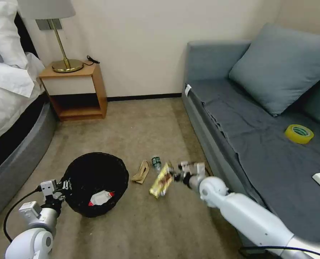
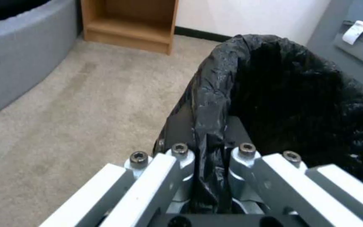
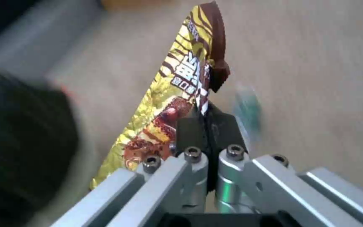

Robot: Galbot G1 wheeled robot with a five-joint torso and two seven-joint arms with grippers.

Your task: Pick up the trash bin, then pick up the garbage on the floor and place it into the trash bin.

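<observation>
Carrying gold-brown wrapper [image 1: 161,184], clamped in right gripper [image 1: 174,175], probably clear of the carpet, just right of trash bin [image 1: 95,180]. Left gripper [image 1: 63,187] pinched on bin's near-left rim. Red-white packet [image 1: 101,198] already inside. Bottle [image 1: 156,162] and tan paper [image 1: 141,172] still on floor, farther back. Next: swing left over bin opening, release.

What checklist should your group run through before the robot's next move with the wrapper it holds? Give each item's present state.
1. Right gripper fingers shut on the gold-brown wrapper: ok.
2. Left gripper fingers shut on the trash bin rim: ok.
3. Wrapper above the bin's opening: not ok, it hangs beside the bin.
4. Red-white packet inside the bin: ok.
5. Small bottle and tan paper binned: not ok, both lie on the carpet.
</observation>
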